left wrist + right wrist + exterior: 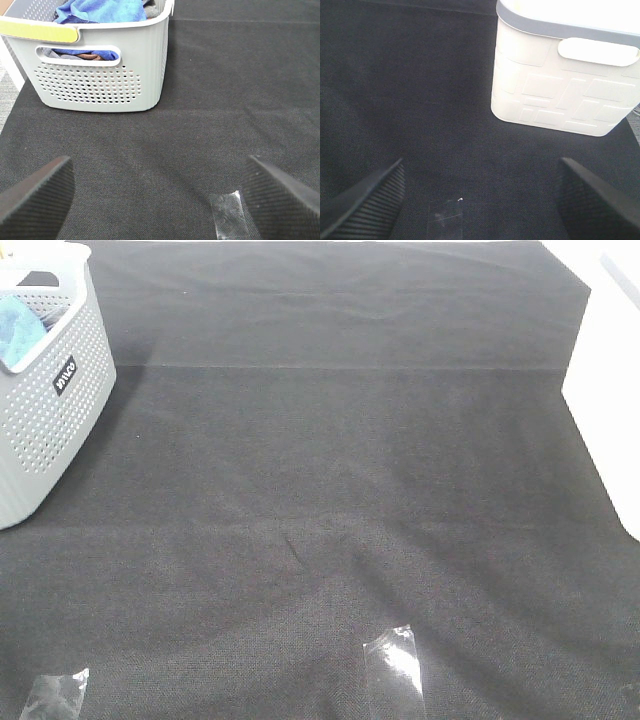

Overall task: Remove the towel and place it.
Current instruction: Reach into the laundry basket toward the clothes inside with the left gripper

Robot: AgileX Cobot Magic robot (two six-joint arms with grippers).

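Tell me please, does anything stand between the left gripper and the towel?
Only the near wall of the grey basket. The towel lies heaped at its top, uncovered from above. Between the open left gripper and the basket, the black mat holds only a flat strip of tape.

Noted on left gripper (159, 172): matt black, finely ribbed finger pads (35, 200), rounded tips; same on right gripper (480, 172).
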